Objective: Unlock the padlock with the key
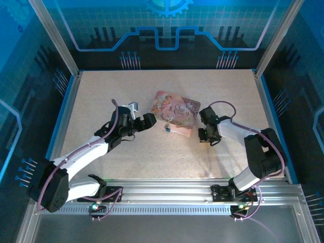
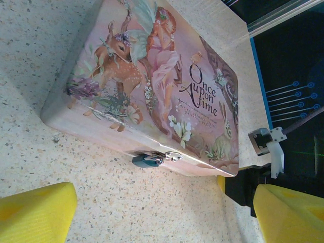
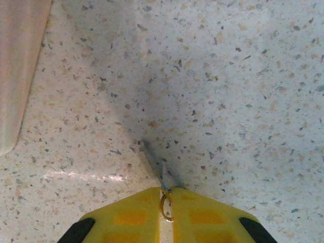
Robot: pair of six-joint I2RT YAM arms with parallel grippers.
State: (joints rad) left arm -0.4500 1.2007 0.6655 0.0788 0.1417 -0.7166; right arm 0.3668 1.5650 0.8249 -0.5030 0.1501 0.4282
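Nearest, right of centre: right gripper [image 3: 166, 195], yellow fingers closed on the key.
Key: thin grey metal key [image 3: 153, 163] with a small ring, blade sticking out past the fingertips, low over the speckled beige tabletop [image 3: 243, 76].
Left side: left gripper [image 2: 162, 202], yellow fingers spread wide, holding nothing, facing the padlock.
Padlock: small silvery-blue metal padlock [image 2: 147, 161], hanging from the clasp [image 2: 171, 156].
Mid-table: pink illustrated rectangular tin box [image 2: 152, 76], lid down.

right pincer [image 3: 166, 192]: clamped on key [image 3: 153, 161]; tin [image 3: 17, 76]: upper left edge
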